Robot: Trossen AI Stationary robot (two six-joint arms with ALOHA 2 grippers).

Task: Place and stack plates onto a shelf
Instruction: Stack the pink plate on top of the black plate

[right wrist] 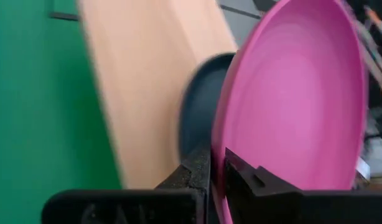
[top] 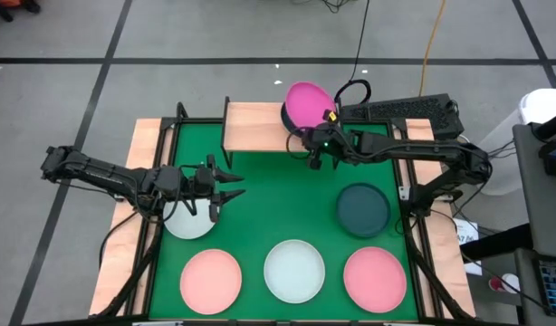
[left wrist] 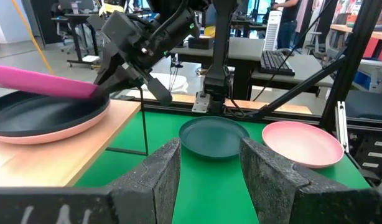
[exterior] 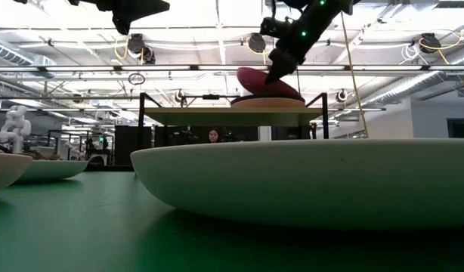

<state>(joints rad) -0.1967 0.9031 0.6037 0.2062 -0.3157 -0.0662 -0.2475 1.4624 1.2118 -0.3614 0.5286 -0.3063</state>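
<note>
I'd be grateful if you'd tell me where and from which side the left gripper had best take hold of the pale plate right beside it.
Grip the pale plate by its raised rim, probably at the edge nearest the left gripper, coming down from above with one finger inside the rim and one outside. It lies flat on the green table, so only the thin upturned lip offers a pinch.

Right hand (top: 311, 149) stretched across toward the far edge, fingers (right wrist: 197, 165) pinched shut, arm bent at the elbow. Left hand (top: 225, 193) hovering high, parted fingers (left wrist: 272, 174) pointing inward.
</note>
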